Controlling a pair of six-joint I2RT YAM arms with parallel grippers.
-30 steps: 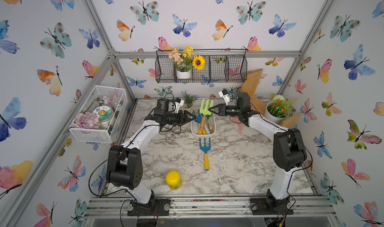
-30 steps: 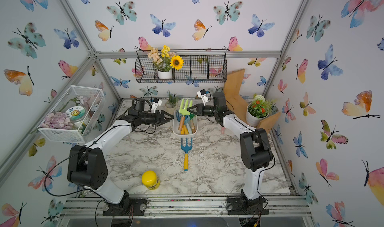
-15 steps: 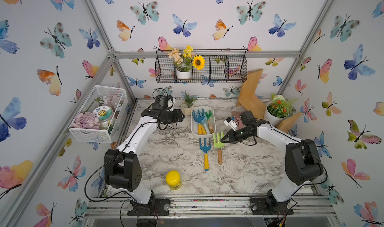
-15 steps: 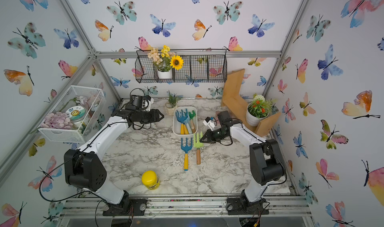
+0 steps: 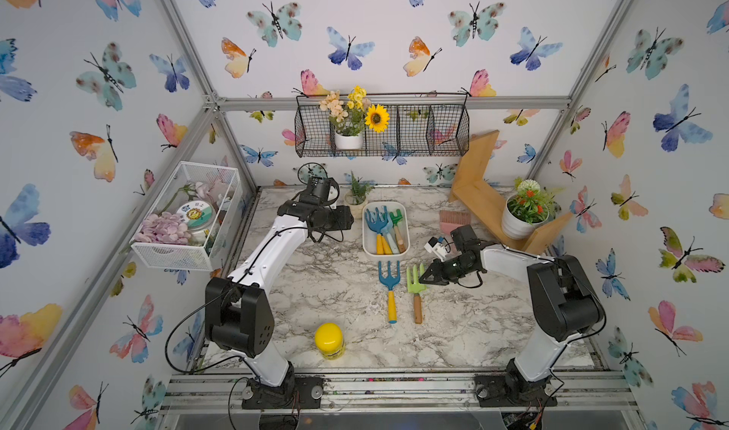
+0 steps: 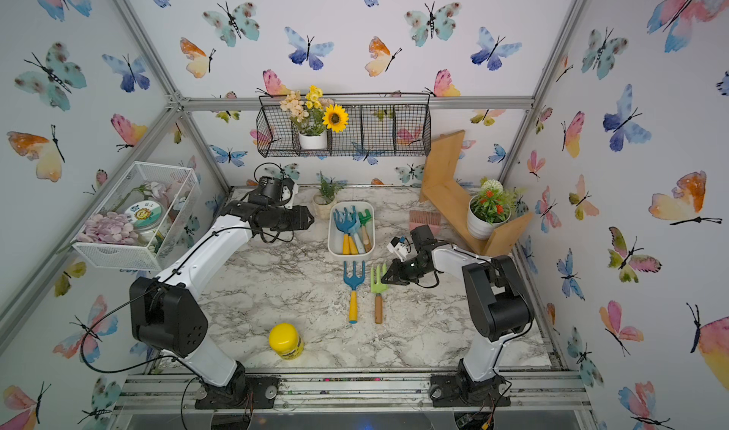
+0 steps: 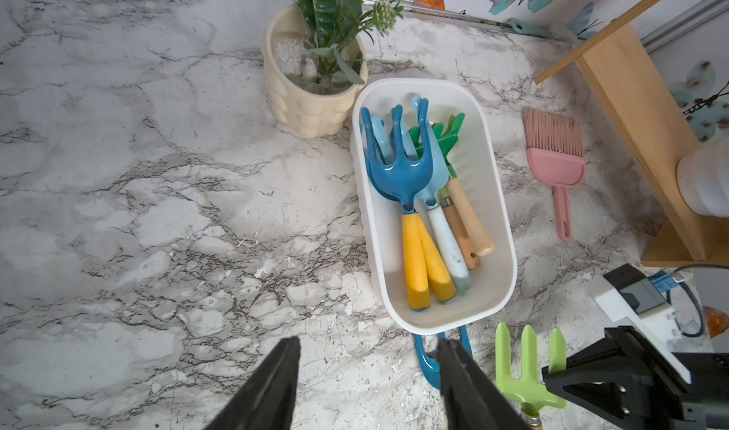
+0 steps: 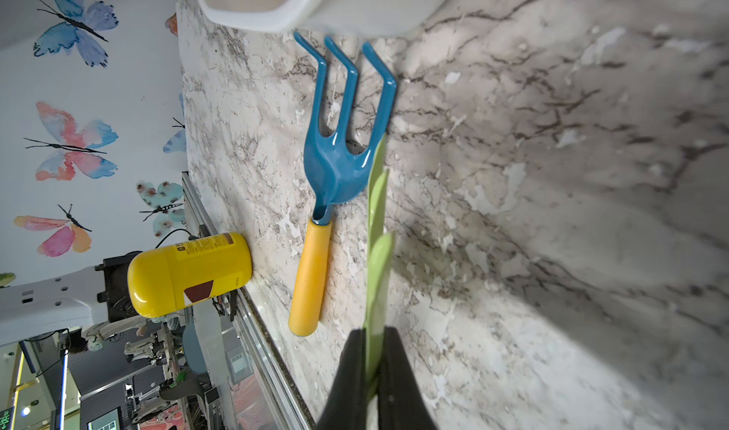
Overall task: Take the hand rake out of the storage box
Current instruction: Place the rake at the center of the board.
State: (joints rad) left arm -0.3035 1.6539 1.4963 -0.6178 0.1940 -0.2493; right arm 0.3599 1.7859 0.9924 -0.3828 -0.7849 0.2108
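Right claw (image 8: 371, 341) is clamped tight on a tine of the green hand rake (image 5: 415, 286), which sits on the worktop (image 5: 315, 290) just outside the storage box (image 5: 384, 255), beside a blue rake (image 5: 388, 282). Left claw (image 7: 367, 353) hangs half-open, empty. The rakes in the box overlap, so the count is unclear.

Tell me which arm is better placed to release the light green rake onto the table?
Right. The right gripper is shut on the green rake at its prongs, beside the blue rake outside the storage box. The left gripper hangs open and empty by the box.
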